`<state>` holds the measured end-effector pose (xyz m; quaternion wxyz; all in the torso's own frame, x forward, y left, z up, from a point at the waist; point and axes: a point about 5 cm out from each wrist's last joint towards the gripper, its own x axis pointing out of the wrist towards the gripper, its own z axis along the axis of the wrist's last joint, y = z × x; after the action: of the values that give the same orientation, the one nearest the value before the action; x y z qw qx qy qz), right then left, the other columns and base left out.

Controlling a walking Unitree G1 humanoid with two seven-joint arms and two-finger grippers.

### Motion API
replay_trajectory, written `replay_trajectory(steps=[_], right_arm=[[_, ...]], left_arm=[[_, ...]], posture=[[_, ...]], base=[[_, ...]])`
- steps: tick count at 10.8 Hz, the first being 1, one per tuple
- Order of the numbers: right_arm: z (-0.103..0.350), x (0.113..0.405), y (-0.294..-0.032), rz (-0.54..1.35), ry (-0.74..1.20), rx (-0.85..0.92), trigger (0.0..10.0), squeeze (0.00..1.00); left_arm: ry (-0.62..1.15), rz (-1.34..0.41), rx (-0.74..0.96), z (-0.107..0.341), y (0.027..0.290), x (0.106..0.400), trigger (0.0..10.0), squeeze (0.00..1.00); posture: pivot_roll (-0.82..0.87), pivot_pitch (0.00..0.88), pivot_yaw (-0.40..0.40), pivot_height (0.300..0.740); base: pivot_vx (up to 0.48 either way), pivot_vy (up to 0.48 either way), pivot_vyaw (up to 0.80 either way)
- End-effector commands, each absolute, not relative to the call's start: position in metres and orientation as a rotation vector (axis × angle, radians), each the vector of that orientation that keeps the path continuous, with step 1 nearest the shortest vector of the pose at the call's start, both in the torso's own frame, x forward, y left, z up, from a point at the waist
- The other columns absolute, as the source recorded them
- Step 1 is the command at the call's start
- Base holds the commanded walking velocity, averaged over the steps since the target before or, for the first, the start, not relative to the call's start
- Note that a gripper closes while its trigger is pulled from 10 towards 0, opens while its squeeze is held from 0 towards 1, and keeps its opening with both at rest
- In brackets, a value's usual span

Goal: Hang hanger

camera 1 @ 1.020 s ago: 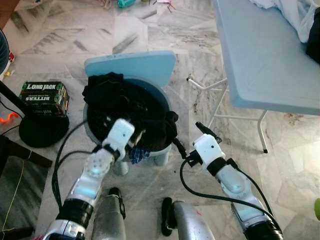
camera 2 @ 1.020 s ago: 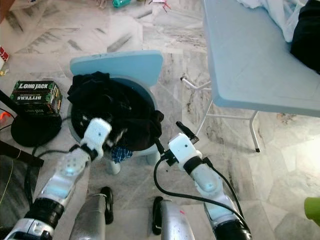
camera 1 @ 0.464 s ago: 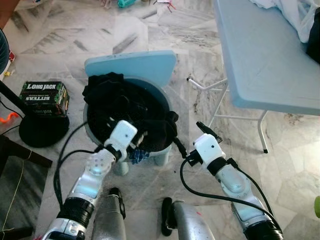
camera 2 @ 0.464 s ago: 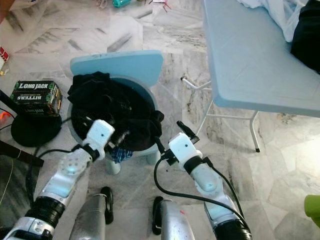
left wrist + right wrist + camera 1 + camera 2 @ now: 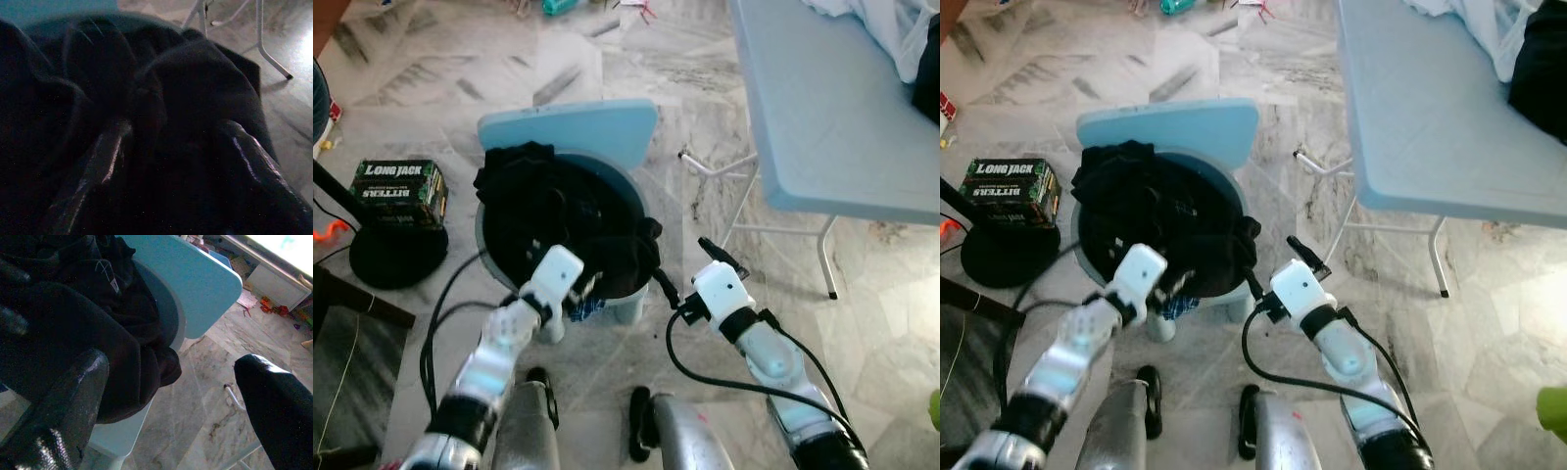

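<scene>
From the left eye view, a heap of black clothes fills a round tub on a small light-blue chair, and any hanger in that pile is buried in dark folds, so where it lies cannot be told. A scrap of blue checked cloth peeks out at the tub's front edge. Left of the chair sits a green box reading "LONG JACK BITTERS", beside a black round base. The bench on the right is cut off by the frame, white fabric bunched at its far corner. The left claw is bent in at the pile's front edge; the right claw hovers just right of the seat, clear of the cloth. In the right eye view the same layout holds, the box lettering again legible. The left wrist view is very dark: two fingers spread apart, lying against black fabric, nothing pinched that can be made out. In the right wrist view the fingers stand wide apart, holding nothing, with the clothes and chair back beyond.
</scene>
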<state>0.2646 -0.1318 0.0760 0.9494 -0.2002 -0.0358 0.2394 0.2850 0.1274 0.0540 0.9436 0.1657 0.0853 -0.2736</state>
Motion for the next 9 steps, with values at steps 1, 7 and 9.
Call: replay_trajectory(steps=[1,7,9], right_arm=[[0.072,0.262,-0.137,0.483,-0.055,-0.419,10.0,0.0],[0.072,0.264,-0.135,0.494,-0.057,-0.421,10.0,0.0],[0.073,0.265,-0.135,0.493,-0.058,-0.423,10.0,0.0]], left_arm=[[0.227,-0.547,0.324,0.045,0.128,0.275,10.0,0.0],[0.39,-0.313,0.237,0.022,0.157,0.249,10.0,0.0],[0.418,-0.309,0.247,0.018,0.158,0.238,10.0,0.0]], posture=[[0.0,0.236,-0.095,0.74],[0.01,0.236,-0.105,0.74],[0.01,0.233,-0.104,0.74]], base=[[0.0,0.0,0.0],[0.0,0.0,0.0],[0.0,0.0,0.0]])
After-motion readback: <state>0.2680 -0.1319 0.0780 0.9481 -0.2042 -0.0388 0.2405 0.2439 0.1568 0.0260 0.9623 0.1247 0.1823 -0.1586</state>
